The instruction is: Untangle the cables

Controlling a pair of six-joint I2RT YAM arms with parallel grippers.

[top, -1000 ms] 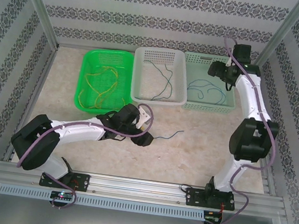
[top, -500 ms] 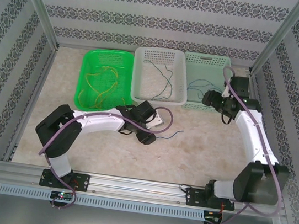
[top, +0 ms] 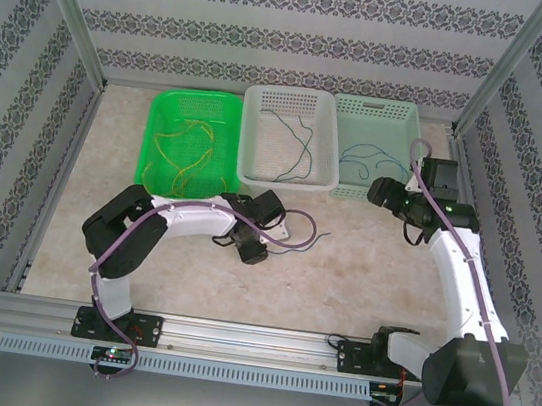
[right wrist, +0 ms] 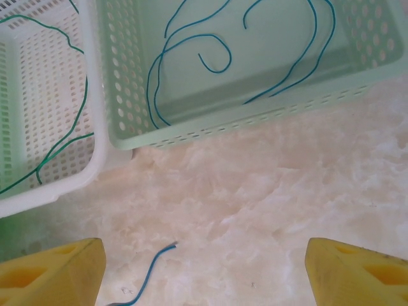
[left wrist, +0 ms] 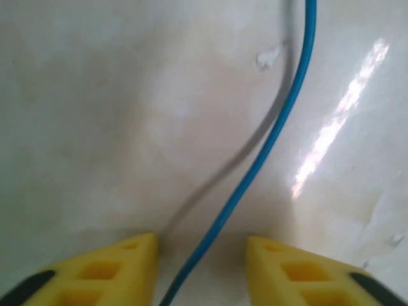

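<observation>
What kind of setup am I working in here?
Most likely a lab test cell for robot trials, not a home or factory: patterned backdrop walls on a metal frame, a marble-look table, and three sorting baskets, green, white and pale green.

Even, bright overhead light; the left wrist view is soft and blurred, with a glare streak on the glossy surface point(left wrist: 338, 137) and a grey cable shadow.

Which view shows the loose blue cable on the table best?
Left wrist: the blue cable runs large and sharp between the left gripper fingers. Right wrist catches its free end; top external shows a thin line.
</observation>
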